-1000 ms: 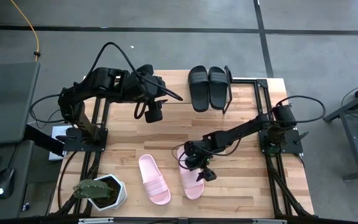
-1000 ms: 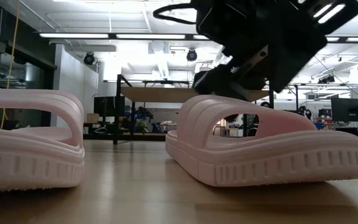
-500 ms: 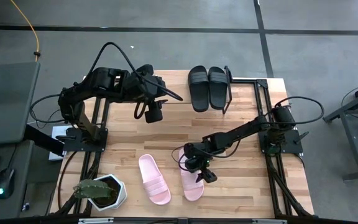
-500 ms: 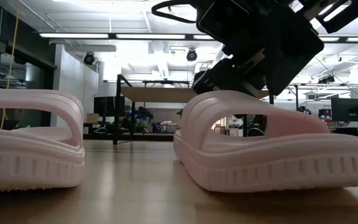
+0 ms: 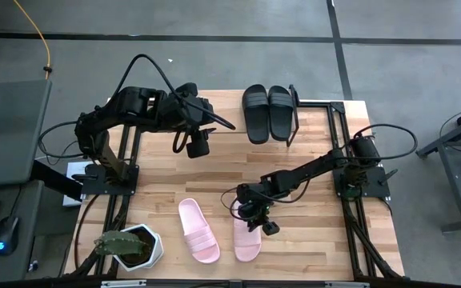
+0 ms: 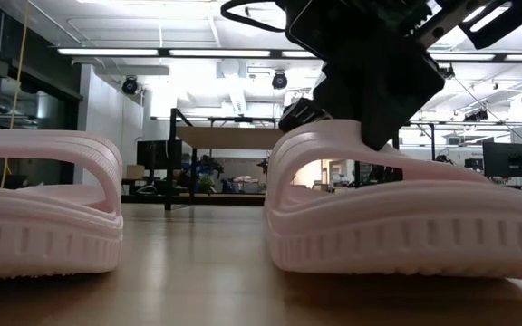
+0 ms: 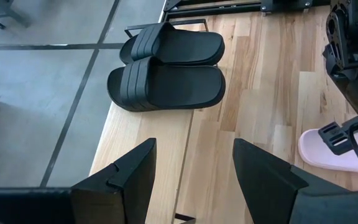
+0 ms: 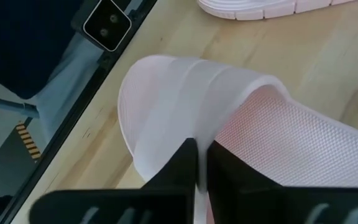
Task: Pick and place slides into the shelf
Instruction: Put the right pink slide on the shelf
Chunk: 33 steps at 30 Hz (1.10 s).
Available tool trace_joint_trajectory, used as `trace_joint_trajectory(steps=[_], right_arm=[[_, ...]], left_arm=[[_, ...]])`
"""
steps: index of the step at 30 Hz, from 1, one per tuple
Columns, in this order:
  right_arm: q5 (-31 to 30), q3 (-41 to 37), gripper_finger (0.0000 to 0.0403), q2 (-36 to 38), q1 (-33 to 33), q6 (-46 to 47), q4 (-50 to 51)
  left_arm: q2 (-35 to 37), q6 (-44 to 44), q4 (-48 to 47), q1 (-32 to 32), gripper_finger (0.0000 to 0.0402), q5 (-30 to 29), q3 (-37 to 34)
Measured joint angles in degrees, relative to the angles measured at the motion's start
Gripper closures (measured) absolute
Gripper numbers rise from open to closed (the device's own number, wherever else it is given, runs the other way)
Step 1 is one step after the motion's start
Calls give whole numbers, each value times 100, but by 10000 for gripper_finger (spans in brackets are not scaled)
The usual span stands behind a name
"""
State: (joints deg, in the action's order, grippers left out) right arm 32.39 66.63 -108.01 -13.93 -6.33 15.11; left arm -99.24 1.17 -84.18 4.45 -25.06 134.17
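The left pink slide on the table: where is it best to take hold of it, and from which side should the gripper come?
Probably by its wide ribbed strap, coming from above. The left pink slide lies flat, sole down, and its strap arches over an open gap, so one finger can slip under. The right gripper is shut on the strap of the other pink slide in this way.

Two pale pink ribbed slides (image 5: 198, 230), two black slides (image 5: 267, 113), apparently ribbed.
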Motion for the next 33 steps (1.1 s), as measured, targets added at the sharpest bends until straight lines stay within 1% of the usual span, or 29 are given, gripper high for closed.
trace_joint_trajectory(steps=[4, 19, 22, 26, 30, 33], right_arm=[[-123, 0, 398, 0, 24, 2, 4], [-195, 2, 402, 84, 330, -1, 292], [-236, 2, 402, 205, 390, -11, 419], [-342, 2, 402, 480, 457, -17, 577], [-616, 2, 402, 831, 503, -24, 820], [-745, 2, 402, 1136, 554, -15, 1010]], left_arm=[[0, -1, 2, 0, 202, 0, 0], [0, 3, -2, 2, 202, 0, 0], [0, 7, -11, 0, 202, -27, 0], [0, 203, -60, 0, 202, -309, 0], [0, 484, -90, 2, 202, -493, 0], [0, 648, -90, 0, 202, -522, 0]])
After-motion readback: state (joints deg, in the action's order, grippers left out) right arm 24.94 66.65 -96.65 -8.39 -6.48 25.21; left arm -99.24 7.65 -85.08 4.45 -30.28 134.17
